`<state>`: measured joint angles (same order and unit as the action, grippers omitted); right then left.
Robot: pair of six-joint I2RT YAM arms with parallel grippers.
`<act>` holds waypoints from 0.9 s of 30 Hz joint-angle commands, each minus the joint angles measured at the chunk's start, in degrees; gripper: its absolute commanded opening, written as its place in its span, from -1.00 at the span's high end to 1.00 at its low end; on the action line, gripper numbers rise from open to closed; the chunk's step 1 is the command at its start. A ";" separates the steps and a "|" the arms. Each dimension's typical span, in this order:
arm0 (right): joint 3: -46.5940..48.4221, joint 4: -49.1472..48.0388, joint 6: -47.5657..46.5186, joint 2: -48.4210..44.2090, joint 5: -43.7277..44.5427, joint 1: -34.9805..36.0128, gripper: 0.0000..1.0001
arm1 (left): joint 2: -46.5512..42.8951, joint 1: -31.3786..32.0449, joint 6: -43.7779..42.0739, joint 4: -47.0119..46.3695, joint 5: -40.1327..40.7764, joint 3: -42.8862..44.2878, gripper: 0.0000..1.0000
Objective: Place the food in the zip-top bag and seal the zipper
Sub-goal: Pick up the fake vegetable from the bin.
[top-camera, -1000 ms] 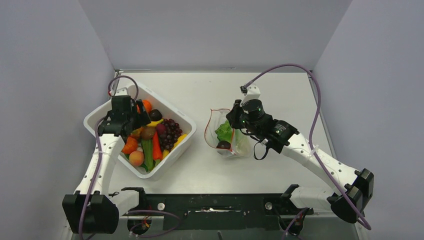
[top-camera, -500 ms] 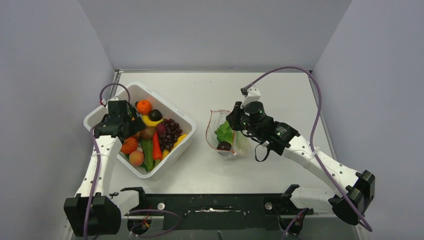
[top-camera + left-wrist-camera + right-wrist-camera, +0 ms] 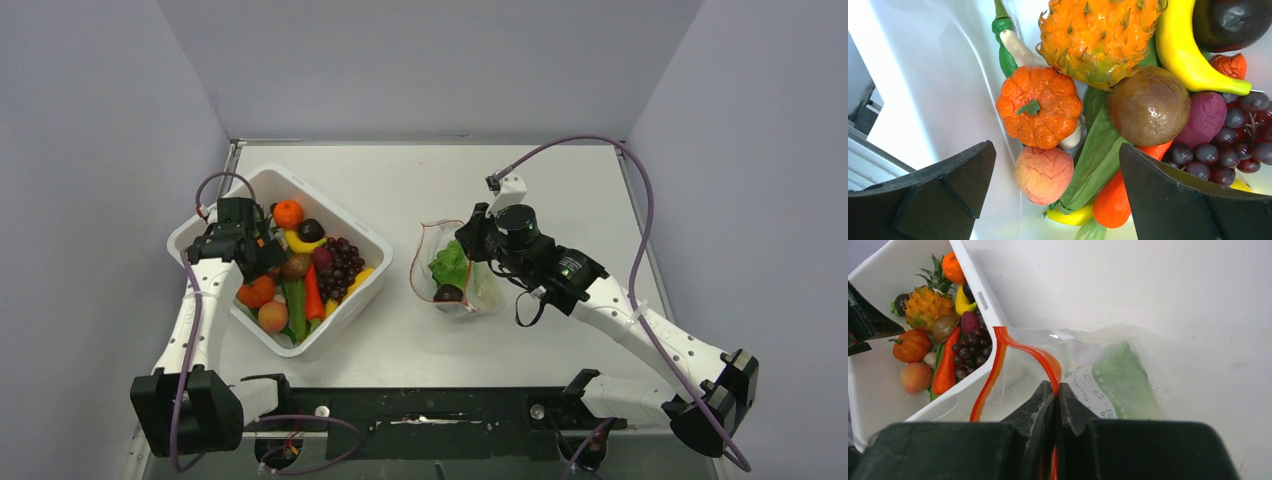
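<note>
**Q:** Left side first. Which step is shown, and what is the tool's state?

**A:** Picking the next piece. The left gripper (image 3: 1054,165) hangs over the white tub (image 3: 335,213), jaws spread wide, nothing between them. Judged from this, the next move calls for a descent onto a single piece, then a carry rightward to the bag.

**Q:** Contents of the tub?

**A:** Most of the food, heaped together: an orange pumpkin (image 3: 1038,106) and a peach (image 3: 1043,174) nearest the jaws; beside them a brown round fruit (image 3: 1149,106), a pineapple (image 3: 1098,35), a banana (image 3: 1183,55), grapes (image 3: 1238,145) and a carrot (image 3: 1113,200). The pieces touch one another, so a clean grip on just one may be awkward.

**Q:** And to the right of the tub?

**A:** The zip-top bag (image 3: 425,250) is held upright, just beside the tub, mouth facing up. Inside: green lettuce (image 3: 448,265) and a dark plum (image 3: 447,292).

**Q:** The right tool?

**A:** The right gripper (image 3: 1054,390) is closed tight on the zipper (image 3: 1023,347), pinching one lip of the mouth so the red strip arches open. Sealing is not yet begun; much food remains outside the bag.
</note>
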<state>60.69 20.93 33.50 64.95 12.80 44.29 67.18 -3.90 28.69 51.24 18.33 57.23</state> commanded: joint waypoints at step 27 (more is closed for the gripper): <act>-0.58 -4.67 -2.79 -3.70 2.06 -0.22 1.00 | 11.96 -1.81 2.54 -9.57 -1.61 -3.81 -0.66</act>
<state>58.65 19.79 31.77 62.11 13.41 44.27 78.78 -5.37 29.98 45.58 18.81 53.45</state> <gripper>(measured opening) 0.031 0.863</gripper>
